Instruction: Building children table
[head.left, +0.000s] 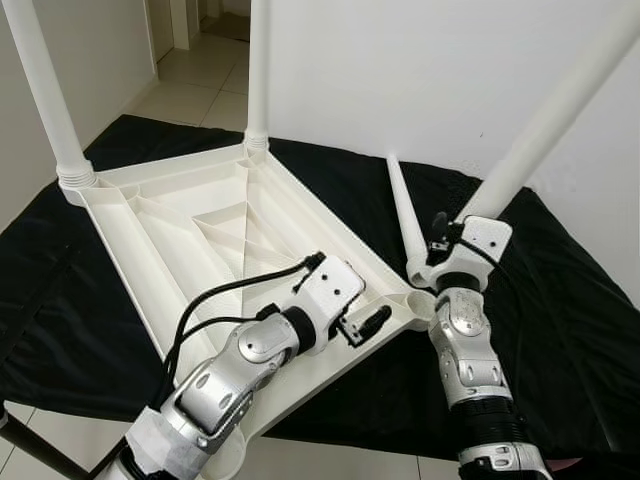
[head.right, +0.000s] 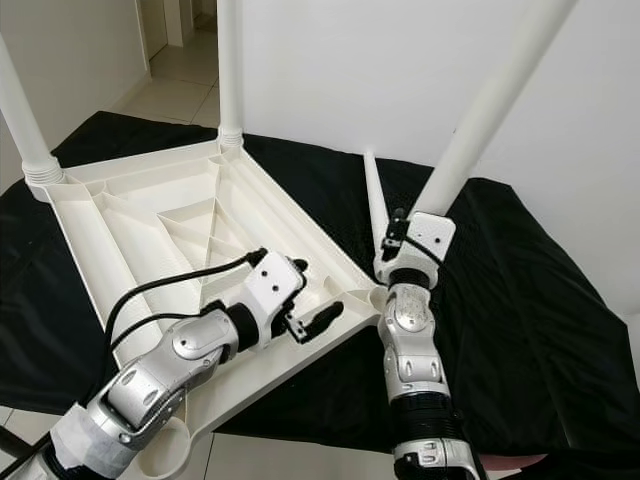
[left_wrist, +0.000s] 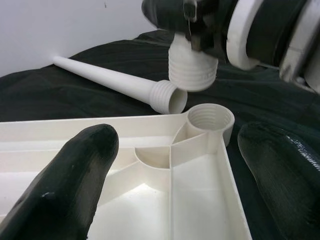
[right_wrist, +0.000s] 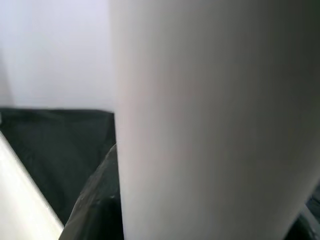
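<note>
Black cloth (head.left: 560, 330) covers the surface, tiled floor (head.left: 195, 85) beyond. On the cloth: white tabletop (head.left: 200, 225) upside down, ribs up, and a loose white leg (head.left: 405, 215) lying just beside its corner.

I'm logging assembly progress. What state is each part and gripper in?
Tabletop: upside down on black cloth.
Two far legs: screwed in, upright.
Third leg: held tilted, threaded end just above the empty socket.
Fourth leg: lying loose on the cloth.
Right gripper: shut on third leg.
Left gripper: open, over tabletop.
</note>
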